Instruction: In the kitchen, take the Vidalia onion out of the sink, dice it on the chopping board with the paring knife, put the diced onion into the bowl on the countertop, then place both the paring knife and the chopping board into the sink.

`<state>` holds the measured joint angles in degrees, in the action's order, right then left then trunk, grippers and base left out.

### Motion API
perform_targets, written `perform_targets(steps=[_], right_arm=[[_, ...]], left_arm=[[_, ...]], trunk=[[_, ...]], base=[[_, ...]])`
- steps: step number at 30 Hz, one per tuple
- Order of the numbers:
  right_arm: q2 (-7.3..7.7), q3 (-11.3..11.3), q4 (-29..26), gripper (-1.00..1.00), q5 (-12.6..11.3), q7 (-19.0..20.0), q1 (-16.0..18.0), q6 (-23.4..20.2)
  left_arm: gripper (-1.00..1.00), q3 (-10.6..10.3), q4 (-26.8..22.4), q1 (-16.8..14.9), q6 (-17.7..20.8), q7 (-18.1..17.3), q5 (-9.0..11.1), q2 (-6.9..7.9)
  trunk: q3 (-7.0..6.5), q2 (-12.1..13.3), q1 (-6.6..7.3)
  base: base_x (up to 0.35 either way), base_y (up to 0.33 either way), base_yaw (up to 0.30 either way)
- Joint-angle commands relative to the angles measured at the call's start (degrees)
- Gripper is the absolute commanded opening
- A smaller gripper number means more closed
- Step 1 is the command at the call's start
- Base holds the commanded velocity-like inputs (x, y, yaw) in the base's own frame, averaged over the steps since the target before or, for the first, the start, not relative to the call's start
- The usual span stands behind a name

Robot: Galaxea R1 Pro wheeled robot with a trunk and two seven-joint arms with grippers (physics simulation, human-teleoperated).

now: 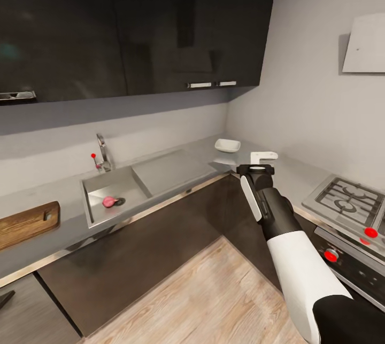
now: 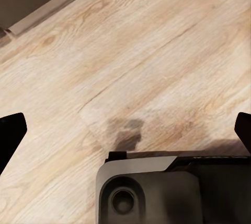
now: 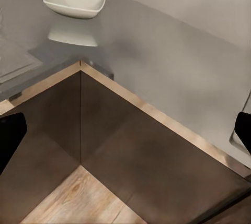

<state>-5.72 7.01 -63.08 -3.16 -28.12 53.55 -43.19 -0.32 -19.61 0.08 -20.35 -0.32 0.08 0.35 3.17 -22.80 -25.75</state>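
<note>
Resting in the sink point(image 1: 101, 194), one onion point(image 1: 108, 201); on the counter, one bowl point(image 1: 227, 145), one board point(image 1: 27, 222); both hands apparently spread, empty.

The Vidalia onion point(image 1: 108, 201) lies in the sink point(image 1: 99, 188), chopping board point(image 1: 27, 223) to its left, bowl point(image 1: 227, 145) to its right.

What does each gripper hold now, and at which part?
Nothing is held. The right gripper and the left gripper are open and empty; the Vidalia onion lies in the sink.
</note>
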Motion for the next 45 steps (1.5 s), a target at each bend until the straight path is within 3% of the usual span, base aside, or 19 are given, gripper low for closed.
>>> perform_targets(steps=[1, 22, 45], right_arm=[[0.01, 0.11, -0.03, 1.00, -0.35, -0.44, 0.06, -0.23], [-0.07, 0.11, 0.15, 1.00, -0.44, -0.38, 0.06, -0.23], [-0.78, 0.12, 0.38, 1.00, -0.40, -0.36, 0.06, -0.23]], left_arm=[[1.00, -0.03, -0.08, 0.01, -0.05, -0.03, 0.01, 0.00], [1.00, -0.03, -0.08, 0.01, -0.05, -0.03, 0.01, 0.00], [1.00, -0.03, -0.08, 0.01, -0.04, -0.03, 0.01, 0.00]], trunk=[[0.12, -0.12, -0.04], [-0.82, -0.12, -0.04], [-0.85, -0.12, -0.04]], base=[[0.000, 0.000, 0.000], [0.206, 0.000, -0.191], [0.258, -0.119, -0.005]])
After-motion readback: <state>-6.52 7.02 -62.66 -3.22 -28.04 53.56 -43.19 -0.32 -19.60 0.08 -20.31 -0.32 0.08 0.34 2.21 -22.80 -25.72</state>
